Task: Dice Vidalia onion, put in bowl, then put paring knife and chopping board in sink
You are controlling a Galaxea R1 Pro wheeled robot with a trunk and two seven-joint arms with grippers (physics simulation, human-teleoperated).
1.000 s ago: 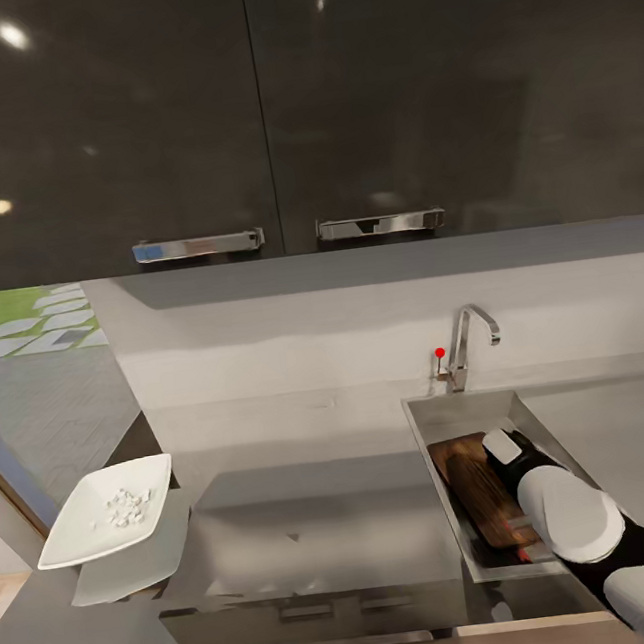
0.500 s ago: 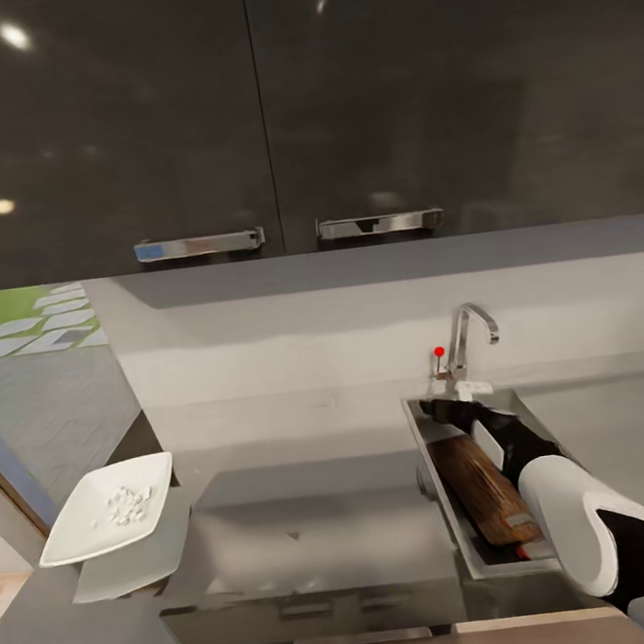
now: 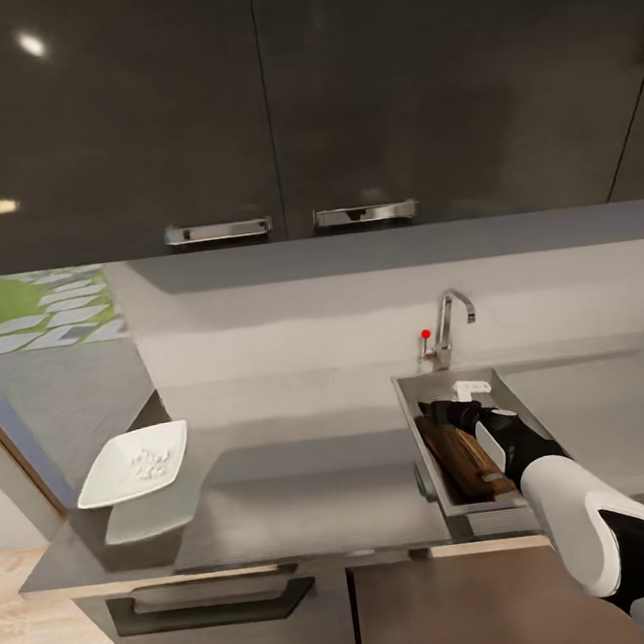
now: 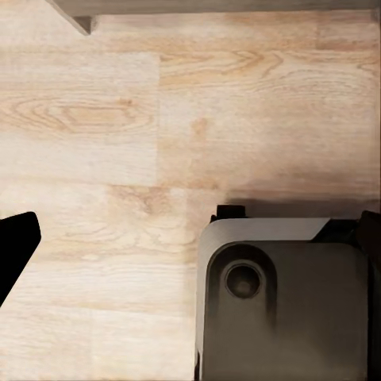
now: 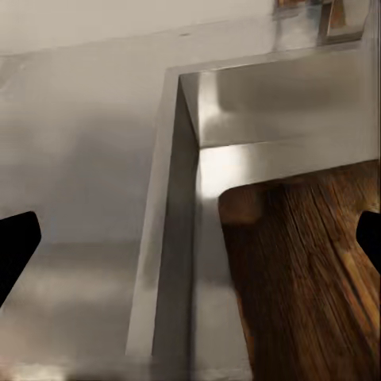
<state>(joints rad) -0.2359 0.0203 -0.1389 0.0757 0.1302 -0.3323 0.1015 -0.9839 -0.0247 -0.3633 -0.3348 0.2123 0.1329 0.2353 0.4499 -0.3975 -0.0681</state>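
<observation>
We count one chopping board [image 3: 464, 456] lying in the sink [image 3: 416, 391], and one white bowl [image 3: 133, 466] of diced onion [image 3: 153, 460] on the countertop [image 3: 313, 494]. Our right gripper [image 3: 444, 410] hangs spread wide above the board, holding nothing. The right wrist view shows the board's rounded corner [image 5: 242, 198]; the left wrist view shows wooden floor [image 4: 159, 119], and we cannot tell that gripper's opening.
</observation>
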